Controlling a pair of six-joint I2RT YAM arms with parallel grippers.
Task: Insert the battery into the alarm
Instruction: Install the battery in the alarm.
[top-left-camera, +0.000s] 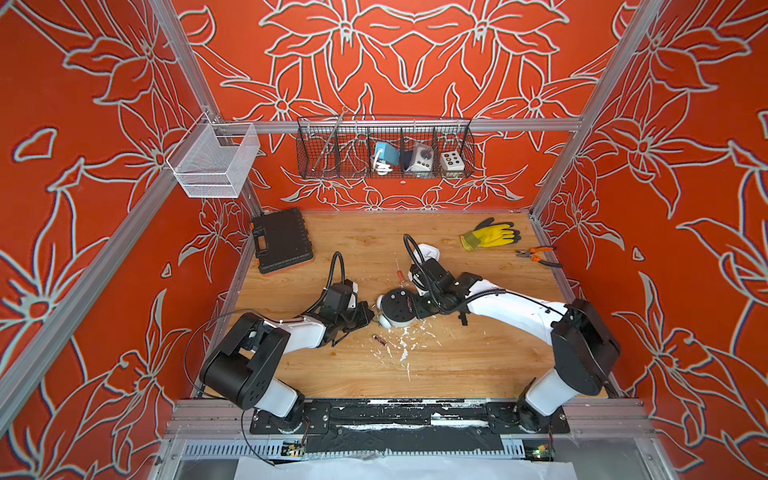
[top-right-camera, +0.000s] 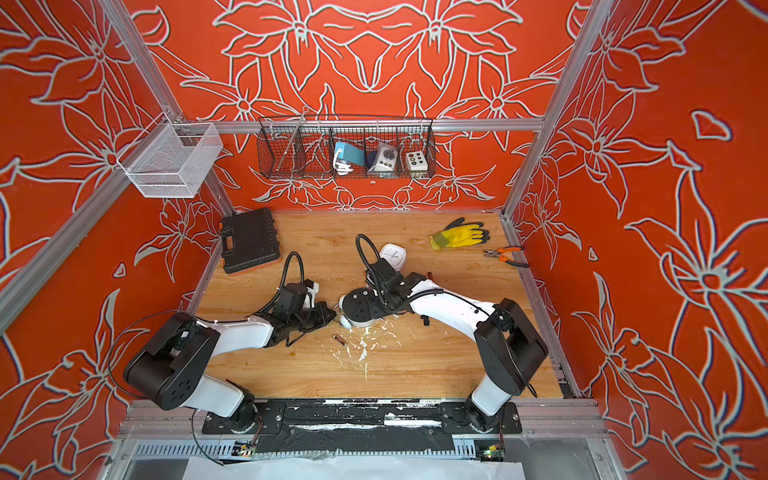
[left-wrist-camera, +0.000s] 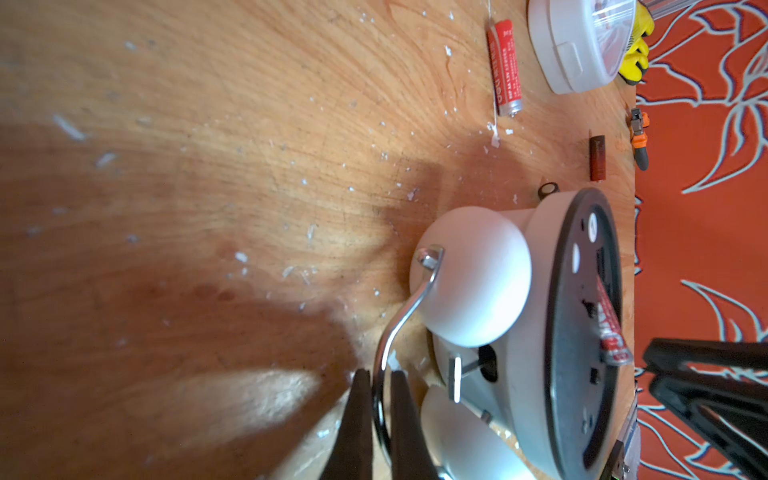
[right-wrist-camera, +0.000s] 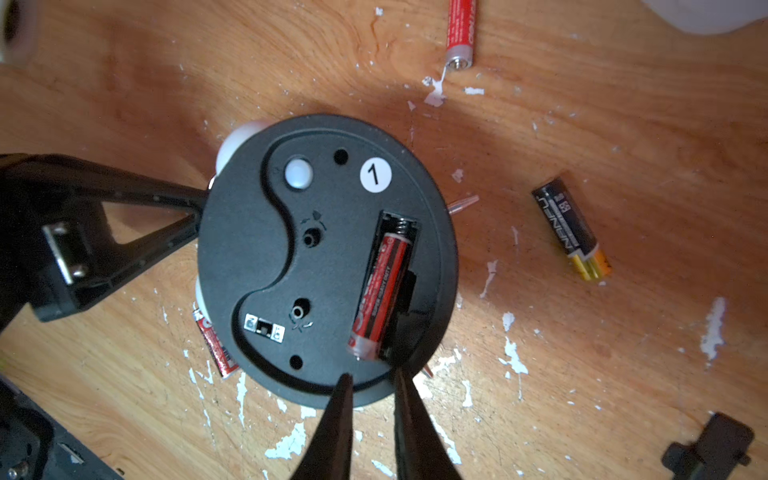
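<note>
The alarm (top-left-camera: 397, 307) (top-right-camera: 359, 307) lies face down mid-table, its black back (right-wrist-camera: 324, 257) turned up. A red-and-black battery (right-wrist-camera: 384, 286) sits in the open compartment, its end nearest my right gripper raised a little; the left wrist view shows that battery (left-wrist-camera: 611, 328) sticking up from the back. My left gripper (left-wrist-camera: 377, 374) (top-left-camera: 372, 313) is shut on the alarm's chrome handle (left-wrist-camera: 399, 328) between the white bells. Just off the battery's raised end, my right gripper (right-wrist-camera: 372, 374) hovers over the alarm's rim, slightly open, with nothing between its fingers.
Loose batteries lie around the alarm: a red one (right-wrist-camera: 459, 29) (left-wrist-camera: 505, 68), a black-and-yellow one (right-wrist-camera: 571, 232) (top-left-camera: 379, 340), and a red one half under the alarm (right-wrist-camera: 216, 349). Farther back are a white clock (top-left-camera: 428, 251), yellow glove (top-left-camera: 490, 235), pliers (top-left-camera: 538, 255) and black case (top-left-camera: 281, 240).
</note>
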